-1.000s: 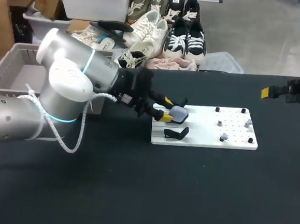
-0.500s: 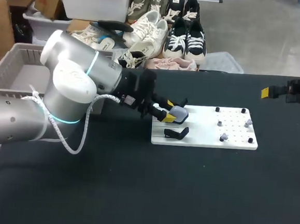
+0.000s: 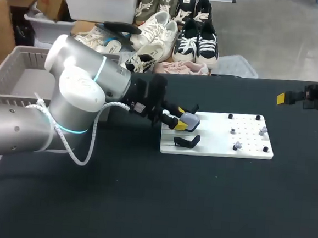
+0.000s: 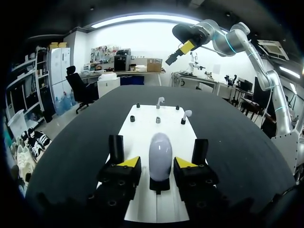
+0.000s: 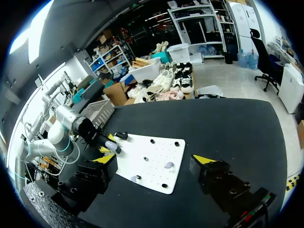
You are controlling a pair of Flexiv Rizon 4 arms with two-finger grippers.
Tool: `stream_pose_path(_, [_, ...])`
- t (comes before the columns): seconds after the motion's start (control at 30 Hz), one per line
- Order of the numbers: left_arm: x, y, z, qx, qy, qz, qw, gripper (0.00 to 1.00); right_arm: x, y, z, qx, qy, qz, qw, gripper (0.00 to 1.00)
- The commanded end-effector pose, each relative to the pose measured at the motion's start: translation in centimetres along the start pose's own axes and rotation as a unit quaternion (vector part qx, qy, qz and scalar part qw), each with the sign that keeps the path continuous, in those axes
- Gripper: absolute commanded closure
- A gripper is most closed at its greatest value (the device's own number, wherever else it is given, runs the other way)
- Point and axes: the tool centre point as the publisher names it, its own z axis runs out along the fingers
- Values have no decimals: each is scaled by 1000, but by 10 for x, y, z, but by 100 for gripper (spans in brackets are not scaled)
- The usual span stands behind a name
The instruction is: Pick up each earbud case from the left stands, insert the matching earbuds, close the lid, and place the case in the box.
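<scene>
Left gripper (image 3: 174,115), fingers slightly apart, straddles the case (image 4: 160,148) on its stand (image 4: 159,184) at the board's (image 3: 248,136) left end; right gripper (image 5: 154,160) gapes wide.

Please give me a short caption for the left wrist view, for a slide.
Left tool, open, straddling the grey earbud case on its black stand on the white board.

A black table (image 3: 207,211) fills most of the frame. Right of centre on it lies a flat white board (image 3: 215,141), its right half dotted with small holes and a few short black pegs (image 3: 230,116).
</scene>
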Motion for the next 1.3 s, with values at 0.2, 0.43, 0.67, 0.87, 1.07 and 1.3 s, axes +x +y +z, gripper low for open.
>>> stream_pose_path(0.2, [2,2,3,-1,2,-3,1000,55,0,0,0,0,0,0,1000,0])
stream_pose_path(0.43, [3,-1,2,-2,2,-3,1000,100,0,0,0,0,0,0,1000,0])
stream_pose_path(0.67, [0,-3,-4,-5,-3,-3,1000,100,0,0,0,0,0,0,1000,0])
stream_pose_path(0.87, [-4,-8,-13,-5,-12,-7,1000,100,0,0,0,0,0,0,1000,0])
stream_pose_path(1.07, [-17,-15,-26,-2,-37,-12,999,100,0,0,0,0,0,0,1000,0])
stream_pose_path(1.3, [-42,-32,-43,-9,-83,-3,997,100,0,0,0,0,0,0,1000,0])
